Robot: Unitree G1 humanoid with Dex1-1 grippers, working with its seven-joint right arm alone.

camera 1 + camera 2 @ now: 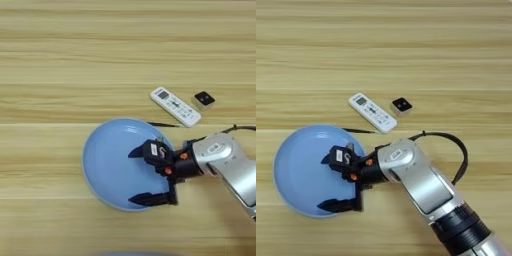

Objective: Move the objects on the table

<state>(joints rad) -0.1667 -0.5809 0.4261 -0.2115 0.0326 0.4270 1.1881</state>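
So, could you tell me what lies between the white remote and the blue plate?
A thin black stick lies there, between the remote and the plate rim; both views show it.

table (pixel 60 55): matt wood grain | plate (pixel 107 165): smooth, light-blue | forearm (pixel 421 182): brushed silver metal

The plate (pixel 112 165) lies on the table (pixel 60 60), toward the near side. The right arm's tool (pixel 145 175) reaches in from the right, over the plate's right part, its two fingers spread wide, one toward the far side and one toward the near rim. Behind the plate and to its right lies the remote (pixel 175 106), set aslant. Just right of the remote sits the small square gadget (pixel 204 100), apart from it. The thin stick (pixel 164 124) lies between the plate's far rim and the remote.
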